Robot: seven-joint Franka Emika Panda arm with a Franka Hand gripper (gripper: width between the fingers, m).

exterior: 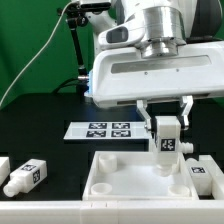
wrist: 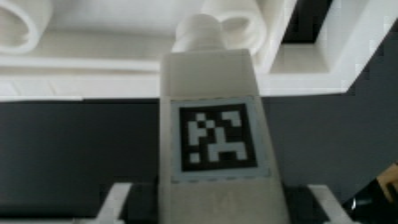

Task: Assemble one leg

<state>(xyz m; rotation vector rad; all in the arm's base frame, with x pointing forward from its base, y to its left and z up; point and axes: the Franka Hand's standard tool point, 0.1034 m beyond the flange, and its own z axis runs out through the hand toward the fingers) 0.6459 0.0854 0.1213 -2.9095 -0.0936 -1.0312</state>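
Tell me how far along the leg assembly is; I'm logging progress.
Done: one leg is off the table, gripped upright in the tool. In hand: its stub hangs above a corner of the white tray piece; it is not in the hole yet. Left: seat it fully and release. Other legs lie loose beside the tray.

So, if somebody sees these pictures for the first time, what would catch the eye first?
The gripper, shut on a white leg held upright over the white tray-like piece, near its corner at the exterior view's right. In the wrist view the leg's black-and-white tag fills the middle. Other legs lie loose on the black table.
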